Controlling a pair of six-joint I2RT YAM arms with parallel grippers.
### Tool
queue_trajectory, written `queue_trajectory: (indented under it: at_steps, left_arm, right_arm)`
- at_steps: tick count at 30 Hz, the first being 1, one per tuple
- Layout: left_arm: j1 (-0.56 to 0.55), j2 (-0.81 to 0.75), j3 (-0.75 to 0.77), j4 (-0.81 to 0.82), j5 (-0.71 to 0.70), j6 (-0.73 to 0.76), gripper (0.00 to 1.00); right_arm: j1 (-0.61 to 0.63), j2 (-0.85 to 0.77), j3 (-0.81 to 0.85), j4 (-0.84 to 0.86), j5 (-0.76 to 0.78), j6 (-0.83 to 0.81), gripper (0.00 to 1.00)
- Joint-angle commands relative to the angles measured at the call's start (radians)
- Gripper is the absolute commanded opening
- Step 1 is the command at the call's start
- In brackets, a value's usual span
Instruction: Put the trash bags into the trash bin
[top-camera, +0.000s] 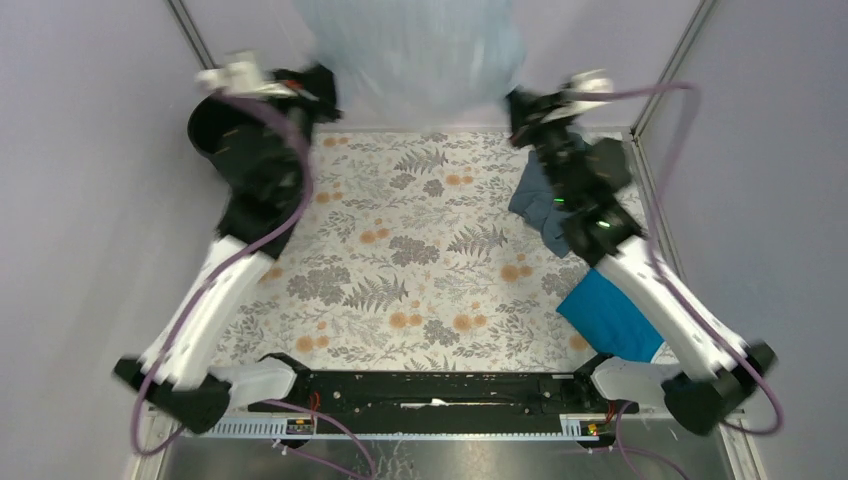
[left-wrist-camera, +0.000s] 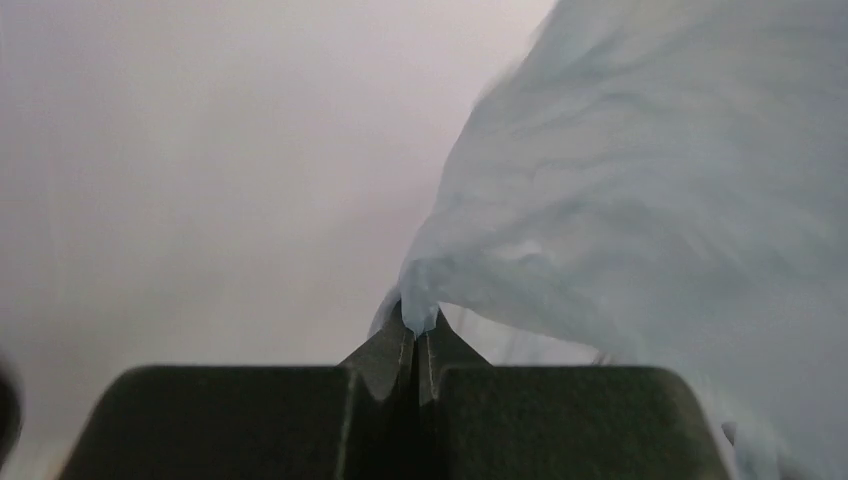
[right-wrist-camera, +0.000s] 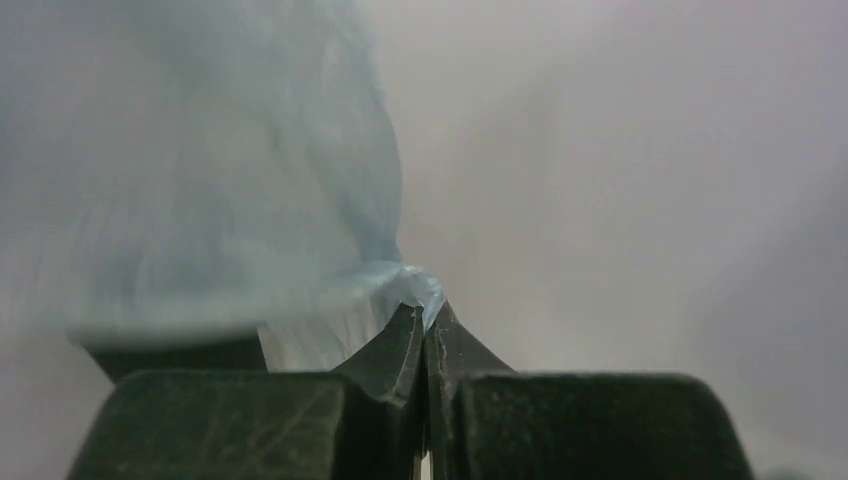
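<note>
The trash bag (top-camera: 415, 50) is thin, translucent pale-blue plastic film, softly creased. The trash bin (top-camera: 208, 125) at far left looks like matt black plastic. The table (top-camera: 420, 250) carries a matt floral print. On the right, the grey-blue cloth (top-camera: 535, 200) and the bright blue cloth (top-camera: 610, 315) look soft and matt. The right gripper (right-wrist-camera: 425, 320) has dark matt fingers (right-wrist-camera: 395, 350), finely scratched lower down.
</note>
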Motion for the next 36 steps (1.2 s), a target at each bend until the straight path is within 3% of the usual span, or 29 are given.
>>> queue_trajectory:
  at_steps: [1,4,7,10,14,17,19,21,23,26,28,30,31,32,36]
  left_arm:
    - [0.111,0.275,-0.295,-0.419,0.028,-0.278,0.0]
    - [0.121,0.204,-0.475,-0.3,0.16,-0.301,0.0]
    - [0.127,0.177,-0.433,-0.327,0.19,-0.286,0.0]
    - [0.145,0.23,-0.172,-0.424,0.279,-0.244,0.0]
    - [0.143,0.311,0.354,-0.537,0.407,-0.194,0.0]
    - [0.11,0.26,0.457,-0.434,0.486,-0.174,0.0]
    - [0.066,0.159,0.323,-0.276,0.489,-0.13,0.0]
    - [0.051,0.016,0.082,-0.039,0.456,-0.121,0.0]
    - [0.05,-0.057,-0.135,0.034,0.349,-0.139,0.0]
    - [0.053,-0.039,-0.329,-0.143,0.132,-0.156,0.0]
    - [0.083,0.022,-0.4,-0.346,0.053,-0.265,0.0]
    - [0.126,0.054,-0.529,-0.406,0.156,-0.359,0.0]
    - [0.133,0.017,-0.669,-0.34,0.254,-0.379,0.0]
    - [0.133,-0.014,-0.703,-0.324,0.267,-0.383,0.0]
    - [0.135,-0.105,-0.603,-0.362,0.328,-0.309,0.0]
  right_arm:
    - [-0.011,0.292,-0.284,-0.136,0.046,0.124,0.0]
    - [-0.01,0.307,-0.413,-0.101,-0.022,0.193,0.0]
    - [-0.01,0.283,-0.395,-0.142,-0.04,0.197,0.0]
    - [-0.011,0.255,-0.227,-0.236,-0.007,0.133,0.0]
    - [-0.01,0.241,0.148,-0.399,0.008,0.05,0.0]
    - [-0.005,0.189,0.325,-0.403,-0.053,0.017,0.0]
    - [-0.005,0.124,0.283,-0.3,-0.126,0.026,0.0]
    - [-0.005,0.056,0.157,-0.179,-0.194,0.033,0.0]
    - [-0.004,0.017,0.006,-0.096,-0.192,0.038,0.0]
    - [-0.005,0.058,-0.16,-0.123,-0.068,0.113,0.0]
    - [-0.005,0.106,-0.274,-0.136,-0.062,0.155,0.0]
    - [-0.005,0.145,-0.378,-0.14,-0.083,0.202,0.0]
    - [-0.005,0.162,-0.453,-0.161,-0.106,0.257,0.0]
    - [-0.005,0.157,-0.471,-0.183,-0.125,0.262,0.0]
    - [-0.001,0.105,-0.349,-0.377,-0.148,0.221,0.0]
